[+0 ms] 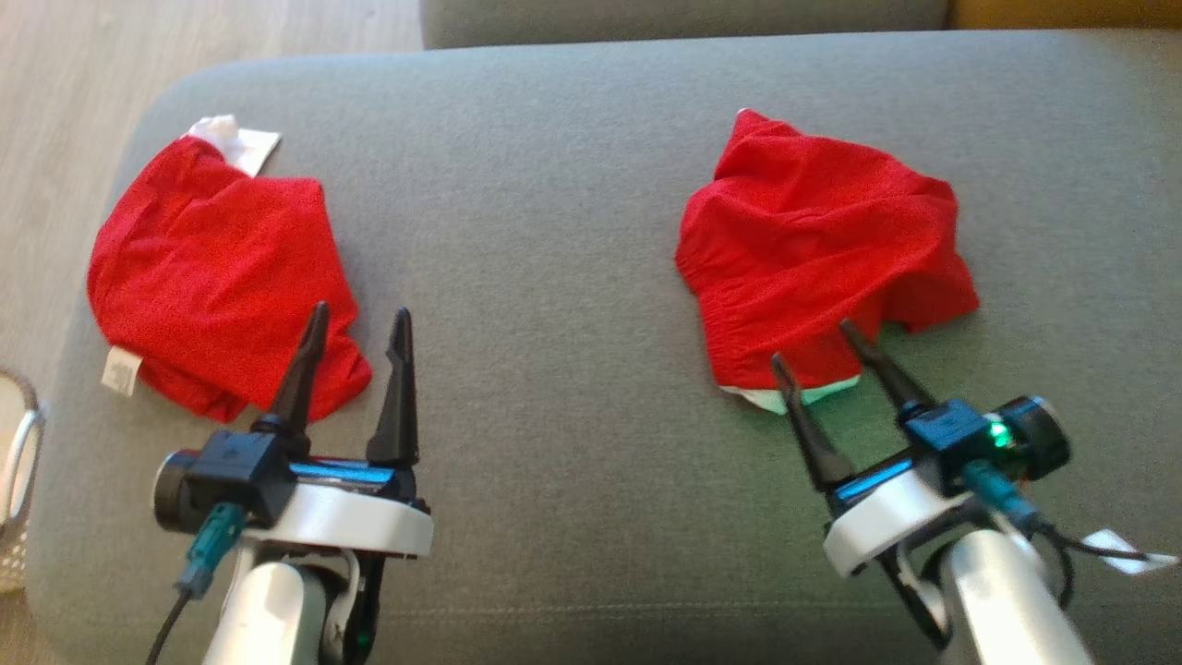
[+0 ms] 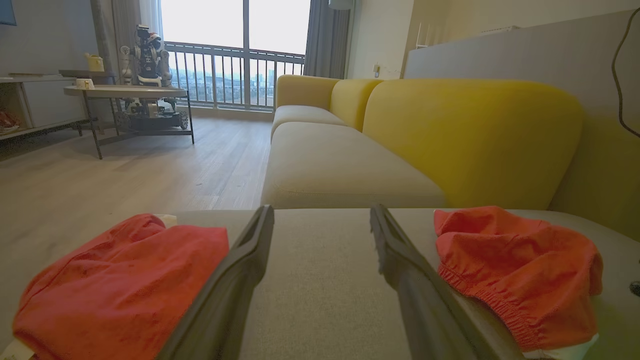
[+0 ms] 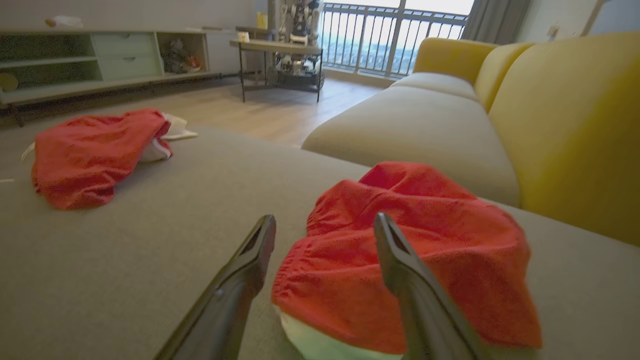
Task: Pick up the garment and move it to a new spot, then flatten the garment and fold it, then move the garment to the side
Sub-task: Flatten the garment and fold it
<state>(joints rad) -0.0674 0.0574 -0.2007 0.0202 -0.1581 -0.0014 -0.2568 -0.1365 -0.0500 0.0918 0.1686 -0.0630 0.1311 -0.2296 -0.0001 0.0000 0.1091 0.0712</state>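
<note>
- On top of grey cushion: 2 crumpled red garments, well apart, both lying loose.
- Left red garment: near cushion's left edge, with white tag at near-left corner and white fabric poking out at far end.
- Right red garment: toward cushion's right side, bunched up, gathered hem facing left, pale lining peeking from under near edge.
- Left gripper: fingers spread wide, gripping nothing. In head view, 1 finger crossing near-right corner of left red garment, the other over bare cushion. In left wrist view, bare grey between the 2 fingers.
- Right gripper: fingers spread wide, nothing clamped, well above near edge of right red garment. In right wrist view, 1 finger over red cloth, the other just beside hem. No contact with cloth.
- Behind cushion: yellow sofa.
- Beyond cushion's left edge: wooden floor.
</note>
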